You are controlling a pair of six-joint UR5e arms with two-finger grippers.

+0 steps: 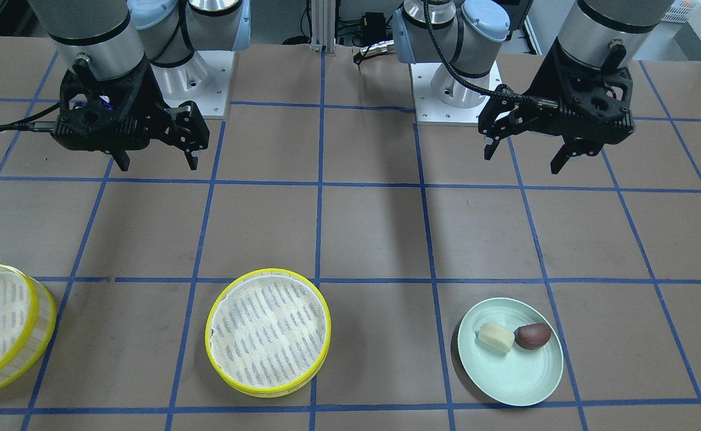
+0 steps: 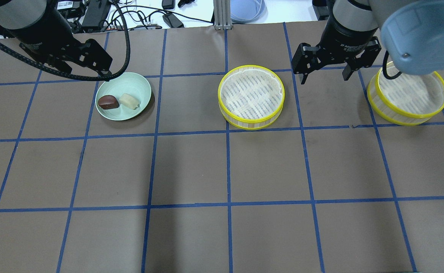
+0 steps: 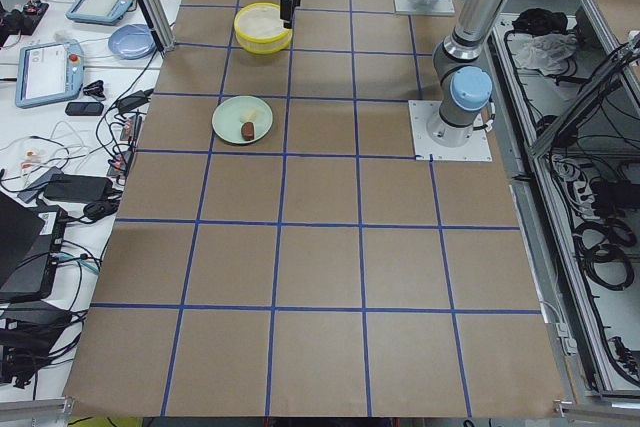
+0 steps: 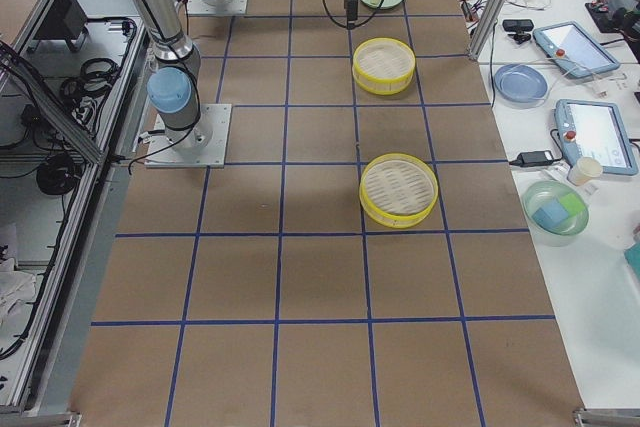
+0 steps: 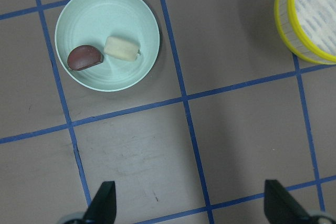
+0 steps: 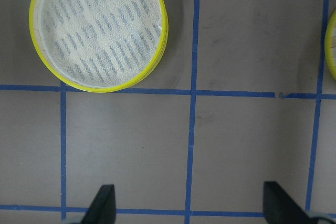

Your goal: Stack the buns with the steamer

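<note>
The cream-white bun (image 1: 496, 337) and the reddish-brown bun (image 1: 533, 335) lie side by side on a pale green plate (image 1: 524, 377). They also show in the left wrist view, cream (image 5: 121, 49) and brown (image 5: 84, 57). One steamer tier (image 2: 251, 96) stands mid-table, the other (image 2: 407, 94) at the robot's right end. Both hold only their white liners. My left gripper (image 1: 522, 161) is open and empty, raised on the robot's side of the plate. My right gripper (image 1: 158, 166) is open and empty, raised between the two tiers on the robot's side.
The table is brown paper with a blue tape grid. The two arm bases (image 1: 458, 90) (image 1: 197, 84) stand at the robot's edge. A side bench beyond the far edge holds tablets (image 4: 596, 135), a blue dish (image 4: 520, 82) and cables.
</note>
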